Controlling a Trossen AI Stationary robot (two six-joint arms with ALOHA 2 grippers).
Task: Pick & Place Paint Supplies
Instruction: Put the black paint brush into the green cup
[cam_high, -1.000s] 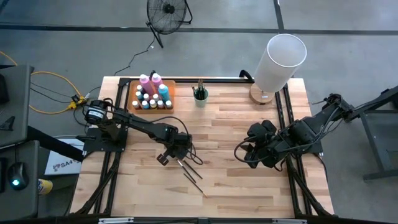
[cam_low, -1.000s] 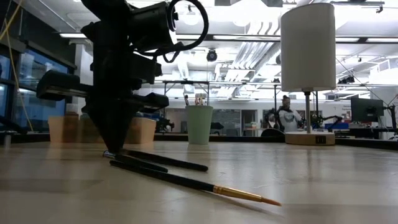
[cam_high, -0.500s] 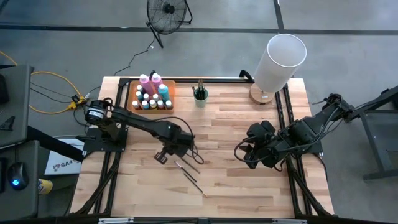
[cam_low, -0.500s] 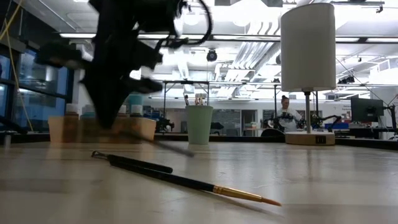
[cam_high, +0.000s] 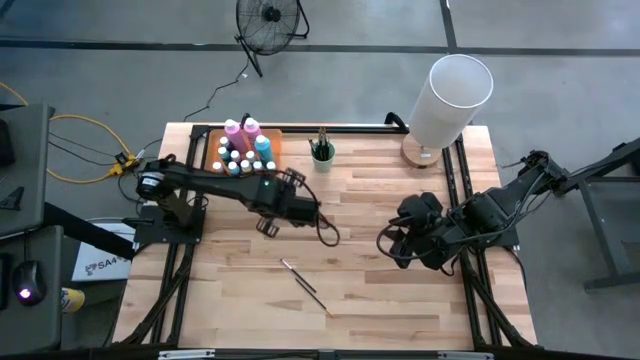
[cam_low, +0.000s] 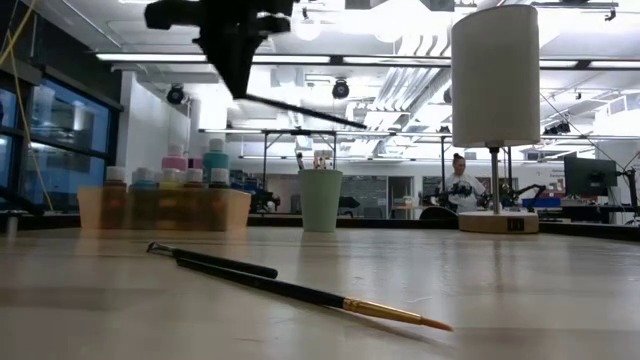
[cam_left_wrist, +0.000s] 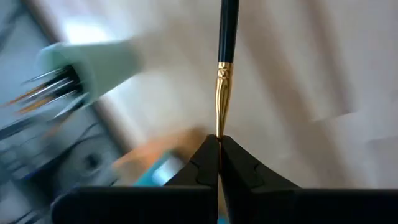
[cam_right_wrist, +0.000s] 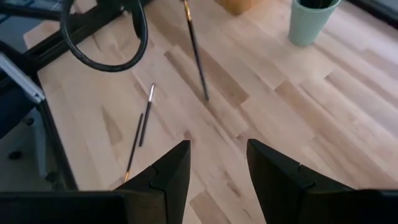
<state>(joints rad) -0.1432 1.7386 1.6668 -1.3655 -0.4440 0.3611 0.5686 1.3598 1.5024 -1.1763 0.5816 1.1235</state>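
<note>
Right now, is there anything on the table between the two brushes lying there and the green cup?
No. In the high view the wood between the two brushes and the green cup is bare; only the left tool, carrying a brush, hangs above that stretch.

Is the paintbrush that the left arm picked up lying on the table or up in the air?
In the air: the left end effector pinches the thin dark-handled paintbrush by its tip, well above the wooden table.

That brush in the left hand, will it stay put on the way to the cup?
The left hand pinches only the brush tip, so the long, thin handle may pivot or slip. It looks stiff and light. Laid down like the brushes on the table, it would likely roll.
</note>
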